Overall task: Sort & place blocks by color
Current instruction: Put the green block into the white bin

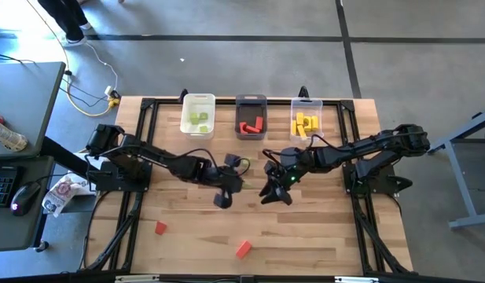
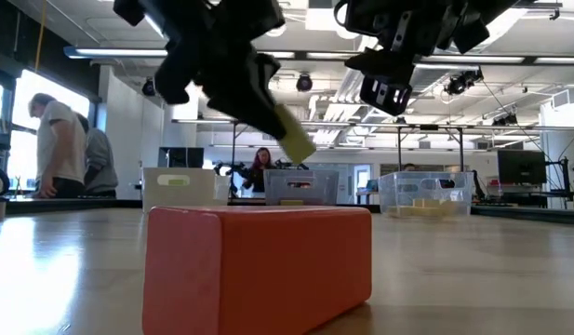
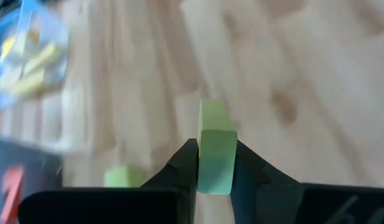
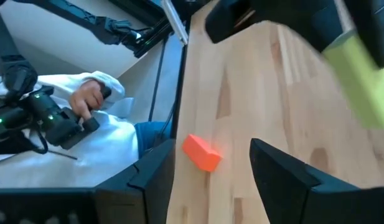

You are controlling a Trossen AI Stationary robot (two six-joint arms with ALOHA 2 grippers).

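Mid-table, the left gripper (image 3: 215, 163) clamps a light green block (image 3: 215, 158) above the wood while the right gripper (image 1: 275, 189) hangs alongside, fingers spread and empty; two red blocks (image 1: 242, 249) lie near the front edge

We can barely make out the green block (image 1: 223, 201) in the high view; the left gripper (image 1: 224, 196) covers most of it. Low view: red block (image 2: 259, 265) up close hides the bench's near part, its bottom cut off by the edge. Left wrist view: yellow blocks (image 3: 27, 59) are a blur, can't count them. Bin contents in the high view are easy to tell apart by colour.
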